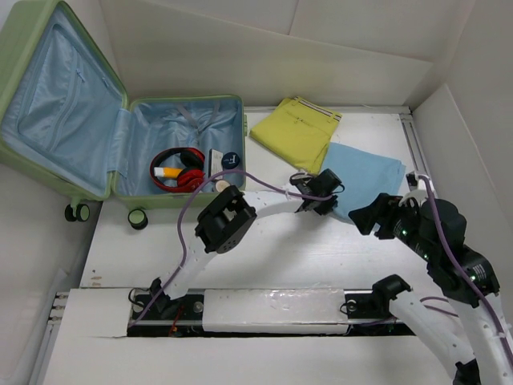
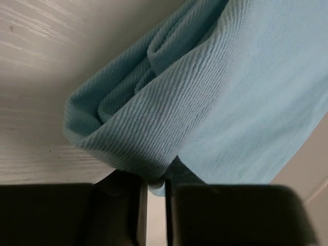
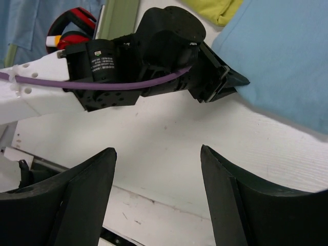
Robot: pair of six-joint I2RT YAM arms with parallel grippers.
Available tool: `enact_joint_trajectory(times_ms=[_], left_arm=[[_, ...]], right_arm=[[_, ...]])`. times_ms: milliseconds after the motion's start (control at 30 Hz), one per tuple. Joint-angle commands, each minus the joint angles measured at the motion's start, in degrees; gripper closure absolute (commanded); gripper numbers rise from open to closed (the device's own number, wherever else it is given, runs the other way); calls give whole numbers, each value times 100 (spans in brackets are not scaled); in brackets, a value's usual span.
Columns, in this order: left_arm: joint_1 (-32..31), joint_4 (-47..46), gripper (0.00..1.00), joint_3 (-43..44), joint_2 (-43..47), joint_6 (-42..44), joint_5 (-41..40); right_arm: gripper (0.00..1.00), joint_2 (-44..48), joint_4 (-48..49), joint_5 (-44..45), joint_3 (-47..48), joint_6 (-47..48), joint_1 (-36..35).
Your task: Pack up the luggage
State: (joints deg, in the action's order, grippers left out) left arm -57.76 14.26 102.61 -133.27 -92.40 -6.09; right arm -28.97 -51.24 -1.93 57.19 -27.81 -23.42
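Top external: luggage (image 1: 72, 104) left of left tool (image 1: 327, 207)

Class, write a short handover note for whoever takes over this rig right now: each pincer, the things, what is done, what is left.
Left pincer: shut on an edge of the blue cloth, right of the luggage.
Right pincer: open, empty, over the table near that cloth.
Done: the luggage lies open, with red headphones inside.
Left: the blue cloth and the yellow cloth are outside the luggage, not yet packed.
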Motion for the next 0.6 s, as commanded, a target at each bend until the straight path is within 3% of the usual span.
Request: enact_joint_trajectory(times_ms=[0, 200, 367, 433, 500, 567], left_arm=[[89, 1235, 100, 49, -182, 72, -657], [-7, 1447, 100, -828, 485, 1266, -999], [-8, 1572, 99, -2232, 1346, 1487, -1219], [-8, 1326, 77, -2490, 1690, 1663, -1045], [-8, 1211, 41, -2562, 1839, 1752, -991], [-78, 1150, 29, -2562, 1840, 1804, -843]], right_arm=[[27, 137, -157, 8, 258, 188, -145], [27, 199, -237, 290, 372, 355, -260], [27, -3, -114, 229, 294, 356, -312], [27, -74, 52, 229, 205, 408, -312], [27, -144, 53, 167, 143, 408, -312], [27, -205, 115, 167, 91, 469, -365]])
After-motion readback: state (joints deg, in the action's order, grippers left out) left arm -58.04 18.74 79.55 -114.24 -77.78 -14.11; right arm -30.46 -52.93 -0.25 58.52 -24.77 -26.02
